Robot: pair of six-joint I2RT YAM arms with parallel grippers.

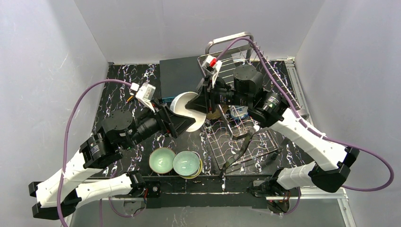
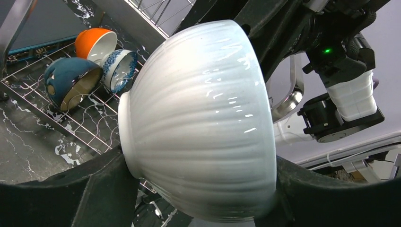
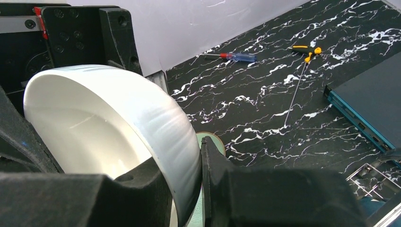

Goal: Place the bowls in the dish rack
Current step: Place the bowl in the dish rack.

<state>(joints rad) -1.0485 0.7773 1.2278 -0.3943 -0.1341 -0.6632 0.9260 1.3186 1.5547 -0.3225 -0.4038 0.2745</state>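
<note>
The white bowl [image 1: 185,109] is glossy and pale, with fine upright ribs down its outside and a short foot ring; it is tipped on its side, off the table [image 1: 120,87], between the two grippers, just left of the dish rack [image 1: 236,138] and in front of the teal box [image 1: 178,73].

The top view alone shows both arms meeting at the bowl, and two pale green bowls [image 1: 162,160] at the near table edge; the right-hand one sits on a yellowish bowl [image 1: 199,171]. The right arm hides part of the rack there.

The left wrist view shows the bowl's ribbed outside [image 2: 203,123] and the rack's floor [image 2: 71,127], where three bowls lean together on their sides: an orange bowl [image 2: 94,41], a blue-patterned bowl [image 2: 120,68] and a dark blue bowl [image 2: 71,82].

The right wrist view shows the bowl's smooth white inside [image 3: 90,123]; beyond it a screwdriver [image 3: 236,56] and a yellow-handled tool [image 3: 305,48] lie on the table, well apart from the box.

The left gripper [image 1: 182,120] is spread around the bowl, one finger [image 2: 94,189] against the foot ring and the other by the rim, so the bowl lies crosswise between them. The right gripper [image 1: 198,103] is pinched on the bowl's wall near the rim, its fingers [image 3: 274,196] nearly together, one inside and one outside.
</note>
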